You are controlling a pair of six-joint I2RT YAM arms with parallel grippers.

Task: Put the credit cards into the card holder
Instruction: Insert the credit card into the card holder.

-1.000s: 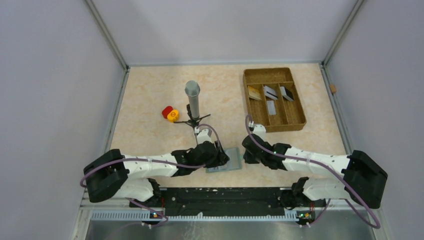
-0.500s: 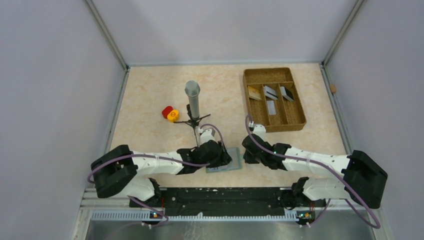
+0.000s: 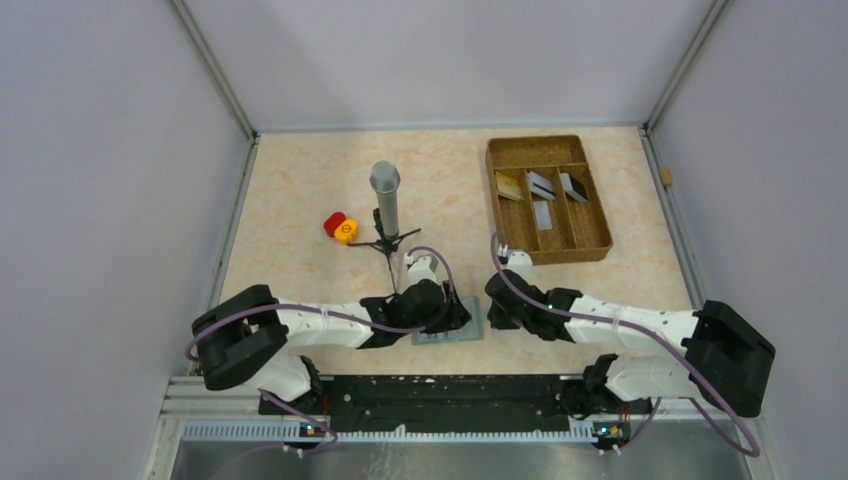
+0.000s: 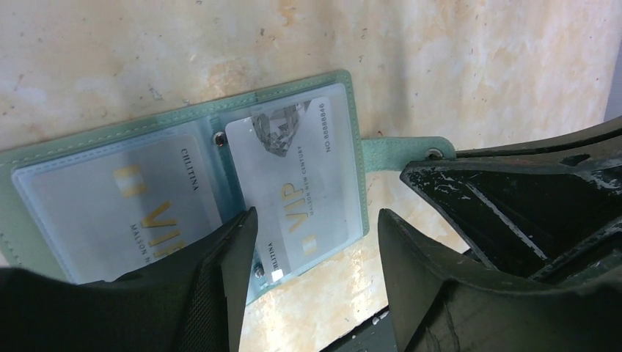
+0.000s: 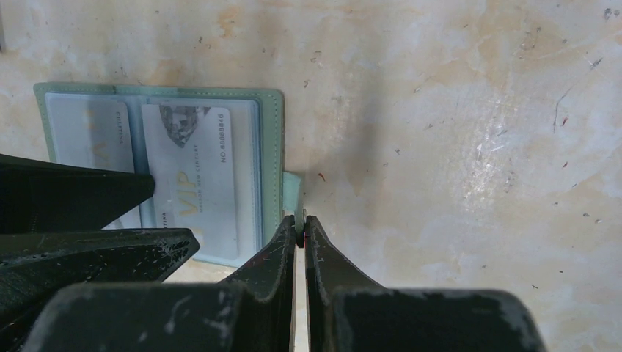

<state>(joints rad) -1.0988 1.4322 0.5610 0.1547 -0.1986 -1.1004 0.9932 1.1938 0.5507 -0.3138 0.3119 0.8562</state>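
Insertion of the cards, judging by the layout: no card in either gripper now. Flat grey-green folding card holder (image 4: 354, 132) spread open on the mottled beige table (image 3: 300, 200) at the near edge, between the two arms, clear sleeves up, two pale VIP-printed cards (image 4: 293, 176) showing behind the plastic. Left gripper (image 4: 317, 220) low over it with jaws spread, holding nothing, one fingertip (image 4: 238, 227) on or just above the sleeve by the spine. Right gripper (image 5: 301, 220) with jaws pressed together at the small closing tab (image 5: 291, 187); nipped or merely pinned down, cannot tell. Several small thin credit cards (image 3: 542, 214), silvery grey, black and tan-gold, lying well apart from the holder in the brown compartmented tray (image 3: 575, 252) at the far right. Next, probably: keep the holder steadied, go on pushing the right-hand card into its sleeve with the left gripper. Risk of the holder sliding or folding shut once released.
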